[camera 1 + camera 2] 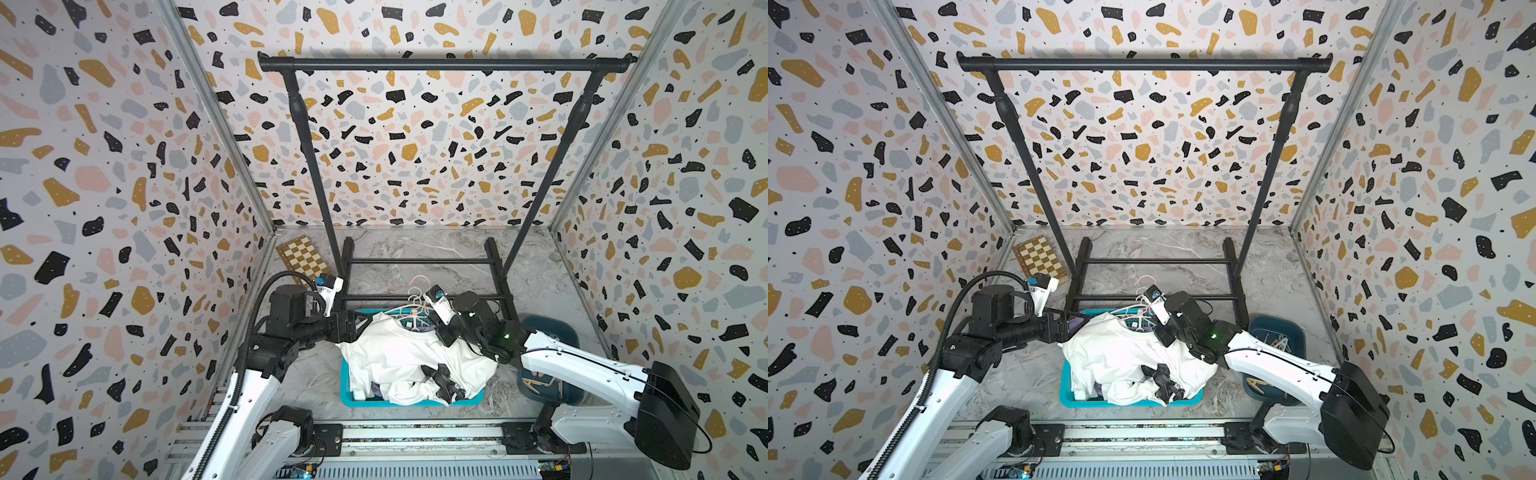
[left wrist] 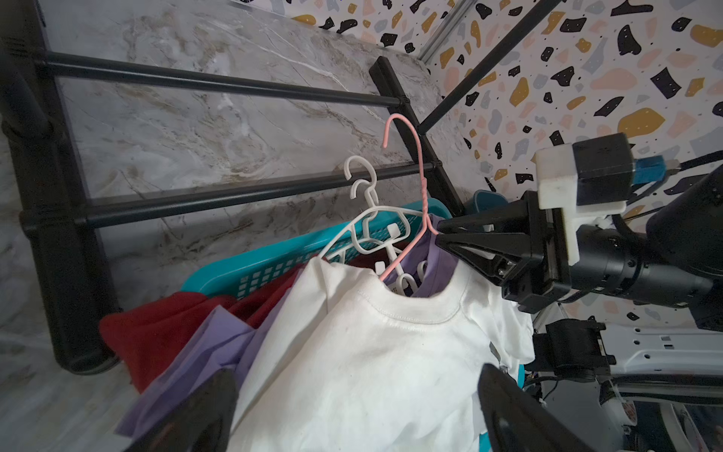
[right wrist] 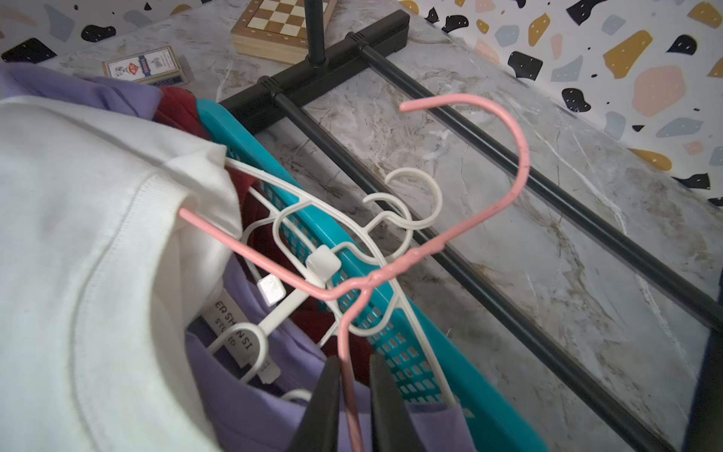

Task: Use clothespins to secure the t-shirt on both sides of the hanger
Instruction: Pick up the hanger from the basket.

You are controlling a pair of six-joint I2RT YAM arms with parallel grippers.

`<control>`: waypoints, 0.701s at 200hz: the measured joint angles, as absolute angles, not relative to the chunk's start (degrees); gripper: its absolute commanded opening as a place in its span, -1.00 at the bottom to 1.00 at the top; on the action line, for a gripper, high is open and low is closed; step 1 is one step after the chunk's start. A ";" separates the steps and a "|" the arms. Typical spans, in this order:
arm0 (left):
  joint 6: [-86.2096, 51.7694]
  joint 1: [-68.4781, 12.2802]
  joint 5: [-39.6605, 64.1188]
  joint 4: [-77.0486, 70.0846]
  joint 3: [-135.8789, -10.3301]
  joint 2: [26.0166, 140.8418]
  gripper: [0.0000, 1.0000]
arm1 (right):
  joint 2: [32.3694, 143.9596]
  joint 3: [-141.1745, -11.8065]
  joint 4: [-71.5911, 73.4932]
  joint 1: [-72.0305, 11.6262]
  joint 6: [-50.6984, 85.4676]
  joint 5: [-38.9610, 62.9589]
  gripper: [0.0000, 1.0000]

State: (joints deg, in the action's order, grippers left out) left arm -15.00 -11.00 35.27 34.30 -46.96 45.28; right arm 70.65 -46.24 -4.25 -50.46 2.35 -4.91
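Observation:
A white t-shirt [image 1: 399, 353] [image 1: 1125, 353] [image 2: 371, 352] [image 3: 78, 235] lies heaped on the teal basket [image 1: 345, 390]. A pink wire hanger [image 2: 420, 172] [image 3: 508, 176] runs into its collar, hook up. My right gripper [image 3: 354, 364] [image 2: 437, 233] [image 1: 432, 315] is closing on the hanger's wire shoulder just below the twisted neck. My left gripper [image 2: 360, 411] [image 1: 363, 321] stands open at the shirt's left side, its fingers wide apart over the white cloth and holding nothing. Pale clothespins [image 1: 1277, 343] lie in the dark blue bin [image 1: 552, 328] on the right.
The black garment rack [image 1: 446, 64] stands behind the basket, with its base bars on the marble floor. White plastic hangers [image 2: 364, 188] are tangled with the pink one. Purple and red garments [image 2: 176, 332] lie under the shirt. A chessboard [image 1: 301, 257] and a card box [image 3: 144, 66] sit back left.

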 measured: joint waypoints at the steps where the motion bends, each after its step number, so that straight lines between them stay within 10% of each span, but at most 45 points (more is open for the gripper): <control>1: -15.00 -11.00 35.27 34.30 -46.96 45.28 0.91 | 70.63 -46.24 -4.27 -50.48 2.31 -4.93 -0.72; 140: -11.05 -11.00 37.19 33.32 -49.65 46.39 0.78 | 64.47 -46.63 -2.79 -53.39 -5.26 -11.42 -1.00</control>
State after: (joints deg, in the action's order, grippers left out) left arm -11.05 -11.00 37.19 33.32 -49.65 46.39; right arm 64.47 -46.63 -2.79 -53.39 -5.26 -11.42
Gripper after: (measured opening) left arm 0.897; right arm 0.055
